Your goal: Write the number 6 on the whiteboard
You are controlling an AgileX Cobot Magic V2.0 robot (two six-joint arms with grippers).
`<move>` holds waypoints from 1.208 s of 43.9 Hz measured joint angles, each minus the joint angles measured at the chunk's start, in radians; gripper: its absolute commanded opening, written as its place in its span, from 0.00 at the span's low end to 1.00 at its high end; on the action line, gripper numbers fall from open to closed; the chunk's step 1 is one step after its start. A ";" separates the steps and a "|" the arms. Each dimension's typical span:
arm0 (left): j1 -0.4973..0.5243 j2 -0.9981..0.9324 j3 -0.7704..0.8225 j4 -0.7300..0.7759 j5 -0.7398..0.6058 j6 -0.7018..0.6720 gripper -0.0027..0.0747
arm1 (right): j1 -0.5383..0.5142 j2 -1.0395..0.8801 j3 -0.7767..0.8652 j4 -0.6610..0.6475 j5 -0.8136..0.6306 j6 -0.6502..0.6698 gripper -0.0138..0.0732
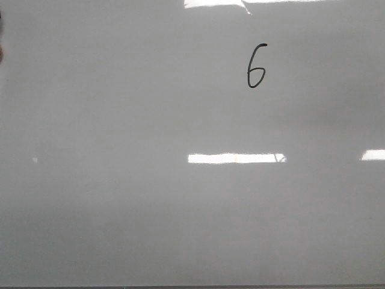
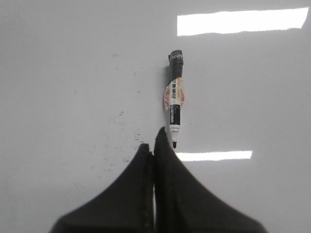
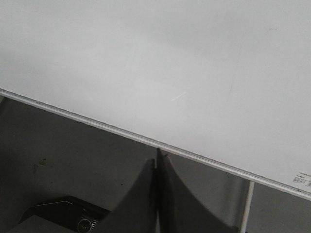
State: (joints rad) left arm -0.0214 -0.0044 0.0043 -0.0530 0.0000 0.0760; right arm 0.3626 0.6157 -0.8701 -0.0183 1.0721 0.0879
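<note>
A large glossy pale grey whiteboard (image 1: pixel 120 198) is filling the whole front view, with a thin dark edge running along the bottom of the picture. One handwritten number 6 (image 1: pixel 255 68) in thin black line is sitting in the upper right part of the board, with wide bare board lying open on every side of it. Neither arm is showing in this view, so how far the digit is lying from either gripper cannot be told.

In the left wrist view, the left gripper (image 2: pixel 153 148) is hovering over the board with its two dark fingers pressed together, holding nothing. One marker (image 2: pixel 175 99) is lying flat on the board just ahead of the fingertips, its uncapped black tip pointing back toward them and sitting just beside the tip of one finger; whether they are touching cannot be told. Small dark specks are dotting the board to one side of the marker.

In the right wrist view, the right gripper (image 3: pixel 156 162) is also showing two dark fingers pressed together and holding nothing. It is hanging off the board, over a dark floor, with the board's thin metal rim (image 3: pixel 73 115) running across just ahead of the fingertips. One small printed label (image 3: pixel 302 179) is sitting near the rim.
</note>
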 measured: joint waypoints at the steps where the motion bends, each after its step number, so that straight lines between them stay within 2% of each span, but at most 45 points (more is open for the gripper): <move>1: 0.000 0.000 0.000 -0.005 -0.006 0.006 0.01 | 0.000 0.000 0.000 0.000 0.000 0.000 0.02; 53: 0.000 0.000 0.000 -0.016 0.000 0.025 0.01 | 0.000 0.000 0.000 0.000 0.000 0.000 0.02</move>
State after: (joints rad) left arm -0.0214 -0.0044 0.0043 -0.0685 0.0000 0.1014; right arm 0.3626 0.6157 -0.8701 -0.0183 1.0721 0.0879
